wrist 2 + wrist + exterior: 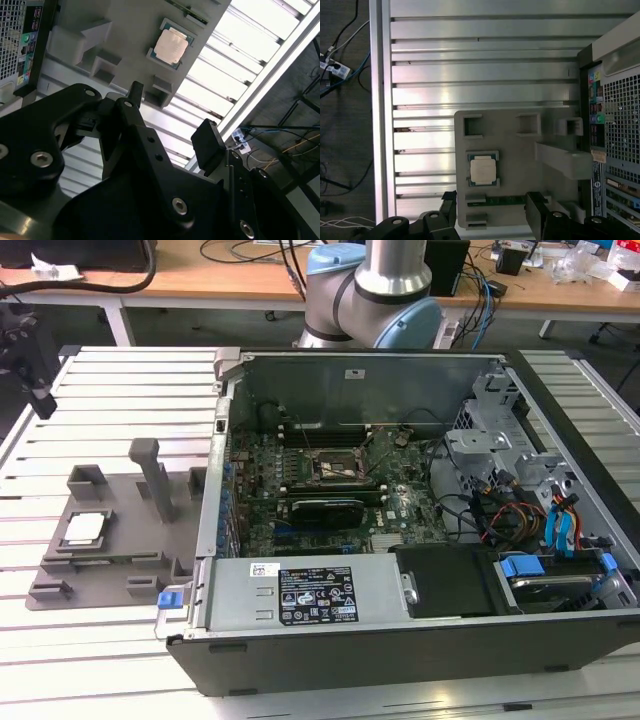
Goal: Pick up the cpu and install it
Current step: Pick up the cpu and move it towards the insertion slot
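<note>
The cpu [85,528], a small square chip with a pale metal top, lies flat in a recess of the grey plastic tray [125,550] at the exterior view's left. Both wrist views show the cpu [171,46] [483,169] from above. My gripper [38,395] hangs high over the slatted table, behind the tray and apart from the chip. Its black fingers [538,209] stand wide apart, so the gripper [492,212] [172,120] is open with nothing between them. The dark square socket [335,468] sits in the middle of the motherboard inside the open computer case.
The open case [400,620] takes up the middle and right of the aluminium slat table [120,390]. The tray has upright posts [152,475] close to the chip. Cables and drive bays [530,510] crowd the case's right side. The arm's base [370,300] stands behind the case.
</note>
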